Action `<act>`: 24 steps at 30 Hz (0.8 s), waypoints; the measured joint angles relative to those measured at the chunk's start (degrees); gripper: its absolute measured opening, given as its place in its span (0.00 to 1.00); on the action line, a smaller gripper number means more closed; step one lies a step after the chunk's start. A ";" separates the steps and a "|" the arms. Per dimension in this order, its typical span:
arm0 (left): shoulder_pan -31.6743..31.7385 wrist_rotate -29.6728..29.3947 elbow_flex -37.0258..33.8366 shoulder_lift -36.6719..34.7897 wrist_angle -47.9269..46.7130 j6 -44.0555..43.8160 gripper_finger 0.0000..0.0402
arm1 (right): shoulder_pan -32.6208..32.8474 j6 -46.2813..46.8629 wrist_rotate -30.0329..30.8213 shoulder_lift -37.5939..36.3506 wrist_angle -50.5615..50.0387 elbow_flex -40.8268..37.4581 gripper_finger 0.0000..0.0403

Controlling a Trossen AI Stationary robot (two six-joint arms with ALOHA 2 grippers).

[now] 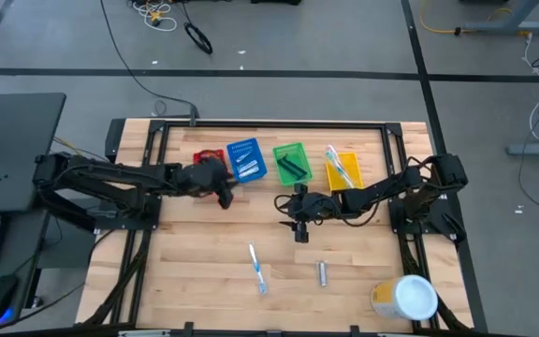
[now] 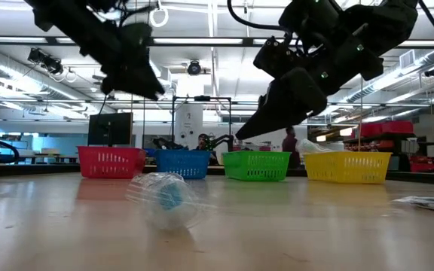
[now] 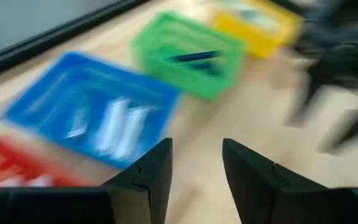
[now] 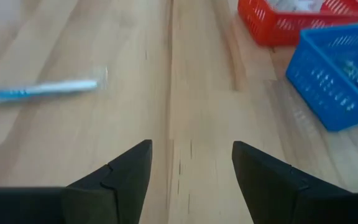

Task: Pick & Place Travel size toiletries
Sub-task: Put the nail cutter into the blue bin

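Four bins stand in a row at the table's far side: red (image 1: 206, 157), blue (image 1: 245, 160) with white tubes in it, green (image 1: 290, 162) with a dark razor, yellow (image 1: 342, 170) with toothbrushes. A wrapped blue-and-white toothbrush (image 1: 257, 268) and a small grey item (image 1: 323, 273) lie flat on the bare wood nearer the front. My left gripper (image 3: 196, 168) hovers open and empty just in front of the red and blue bins (image 1: 223, 194). My right gripper (image 4: 191, 168) hangs open and empty over the table's middle (image 1: 299, 232), short of the toothbrush (image 4: 42, 90).
A large yellow tub with a white lid (image 1: 406, 298) lies near the front right corner. Bare wood stretches between the bins and the loose items. A black frame rail (image 1: 269, 124) runs along the far edge behind the bins.
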 joint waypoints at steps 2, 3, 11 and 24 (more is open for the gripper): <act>-2.27 2.08 0.00 0.07 2.94 1.46 0.37 | 0.27 -0.17 0.12 -0.43 -2.01 -0.02 0.58; -3.55 2.41 0.00 0.17 3.85 1.82 0.37 | 0.50 -0.59 0.26 -1.01 -3.23 -0.02 0.58; -12.61 2.16 0.00 0.48 4.95 2.03 0.35 | 4.39 4.61 5.29 -11.69 -14.80 -0.02 0.58; -18.08 -0.52 -0.22 7.95 14.31 7.54 0.33 | 19.38 12.01 -6.73 -16.57 -24.64 -0.02 0.54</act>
